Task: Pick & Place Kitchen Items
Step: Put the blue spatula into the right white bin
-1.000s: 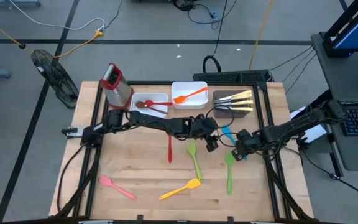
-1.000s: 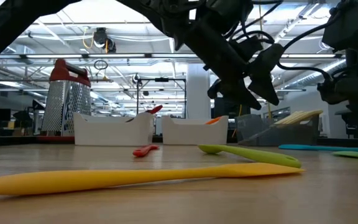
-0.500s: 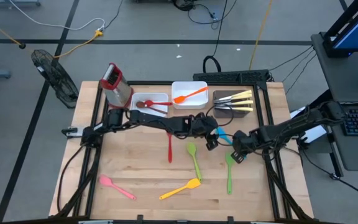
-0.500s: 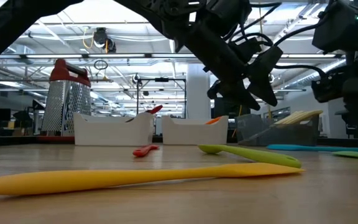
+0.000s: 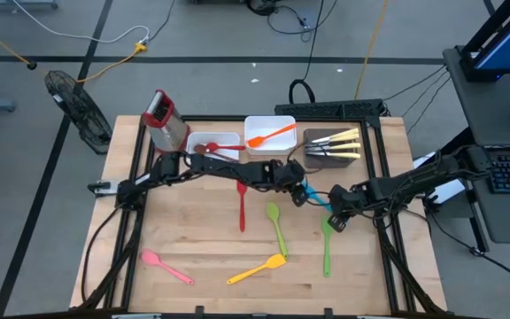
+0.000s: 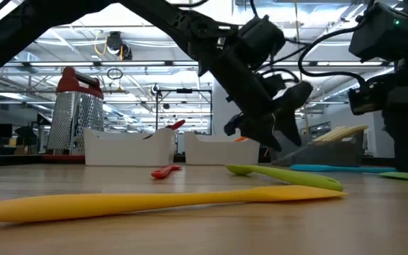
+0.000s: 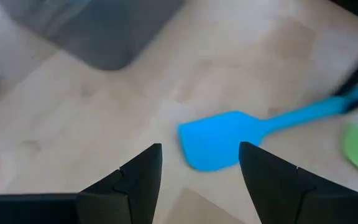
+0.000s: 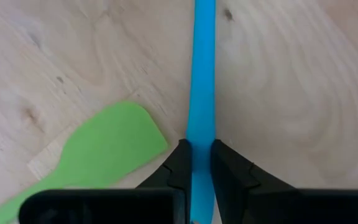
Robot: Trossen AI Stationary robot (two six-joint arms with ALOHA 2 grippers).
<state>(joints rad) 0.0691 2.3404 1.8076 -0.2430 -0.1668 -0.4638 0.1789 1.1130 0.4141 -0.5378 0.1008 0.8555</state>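
Observation:
A blue spatula lies right of the table's middle; its blade shows in the left wrist view. My right gripper is shut on its handle. My left gripper is open and empty, just above and left of the blade, and it hangs over the table in the low view. A green spatula lies flat beside the right gripper, with its blade next to the blue handle. My right gripper pinches the blue spatula's handle between its two fingers. The fingers lie along the handle, which runs straight out ahead of them. The spatula lies low and about level over the table; whether it rests on the wood I cannot tell.
A green spoon, a red spoon, a yellow spatula and a pink spatula lie on the wood. At the far edge stand two white trays with utensils, a dark tray with knives, and a red-topped grater.
My right gripper has moved a little toward the table's left, and the blue spatula has slid left with it. My left gripper has moved toward the far edge and down, and now hangs over the spatula's blade.

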